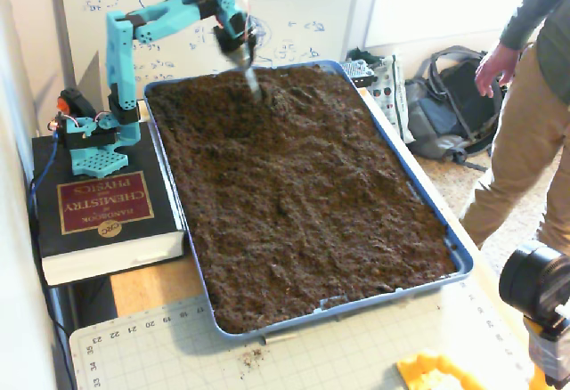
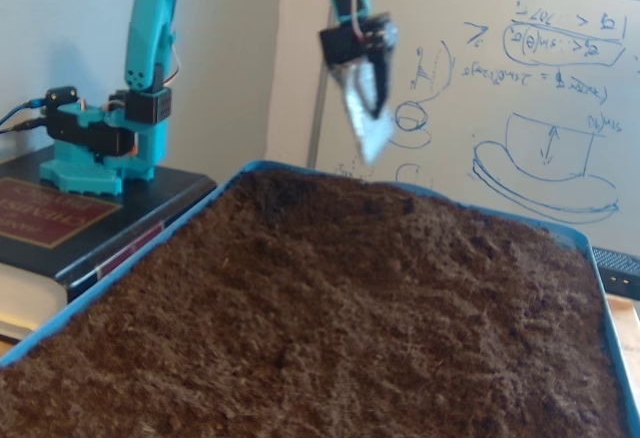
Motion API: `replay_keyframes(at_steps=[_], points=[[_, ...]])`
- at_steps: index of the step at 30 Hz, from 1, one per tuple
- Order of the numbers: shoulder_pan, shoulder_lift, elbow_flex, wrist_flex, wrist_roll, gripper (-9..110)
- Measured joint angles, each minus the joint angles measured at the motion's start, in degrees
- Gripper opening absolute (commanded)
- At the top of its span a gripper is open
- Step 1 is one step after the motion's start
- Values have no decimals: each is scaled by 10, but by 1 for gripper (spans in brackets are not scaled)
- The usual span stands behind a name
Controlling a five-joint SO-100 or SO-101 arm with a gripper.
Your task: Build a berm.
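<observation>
Both fixed views: gripper [image 2: 366, 128] blurred above soil [image 1: 303, 185], opening unclear; only low mounding, no clear berm yet.

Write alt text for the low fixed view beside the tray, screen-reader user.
A turquoise robot arm, mounted on a thick book, holds its motion-blurred gripper in the air above the far end of a blue tray filled with dark brown soil. Behind stands a whiteboard with blue sketches.
</observation>
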Motion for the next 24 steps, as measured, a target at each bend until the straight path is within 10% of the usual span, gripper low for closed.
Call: replay_keyframes(at_steps=[9, 24], points=[[34, 70, 237, 104, -14, 1], [58, 57, 374, -56, -19, 1]])
